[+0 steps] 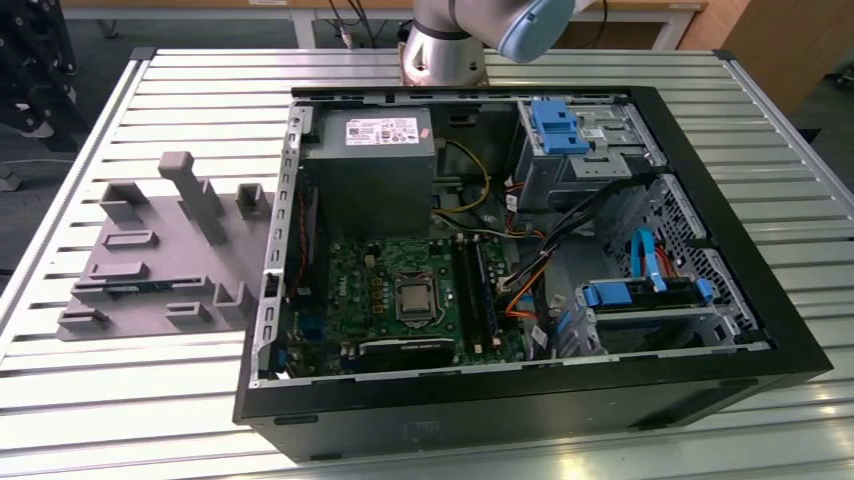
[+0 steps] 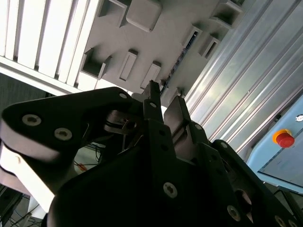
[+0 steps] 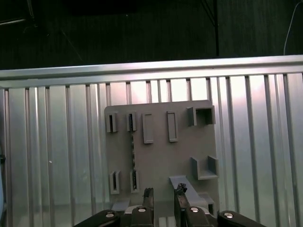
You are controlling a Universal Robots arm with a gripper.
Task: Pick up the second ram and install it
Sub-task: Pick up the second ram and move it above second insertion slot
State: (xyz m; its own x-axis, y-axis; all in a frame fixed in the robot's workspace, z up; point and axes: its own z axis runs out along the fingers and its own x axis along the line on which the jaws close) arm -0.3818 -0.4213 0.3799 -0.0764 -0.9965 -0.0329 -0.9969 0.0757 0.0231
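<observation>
Exterior view first: the open computer case [image 1: 534, 270] lies on the slatted metal table [image 1: 160, 90], with the green motherboard [image 1: 400, 290] and grey power-supply box [image 1: 367, 170] exposed. On the exterior view's left of the case sits the grey holder tray [image 1: 160, 250]. There's the second ram [image 1: 130, 288], a thin dark strip standing on edge in a slot pair near the tray's front. The arm's base [image 1: 441, 55] stands behind the case.

Over to the first wrist view, looking straight down on the tray [image 3: 161, 161]. The second ram [image 3: 133, 158] is seen edge-on, a slim line running between 2 slots, seated in the holder. The gripper [image 3: 164, 193] hangs above the tray's near edge, its 2 fingers [image 3: 148, 196] parted with a clear gap and nothing between them. The stick lies just to 1 side of that gap, not inside it.

Now the second wrist view: the gripper [image 2: 164, 101] is seen from behind the black linkage, fingertips apart and empty. Beyond them are the tray [image 2: 156, 38] and the ram's [image 2: 177, 61] dark edge. A red button [image 2: 285, 138] shows off the table's side.
</observation>
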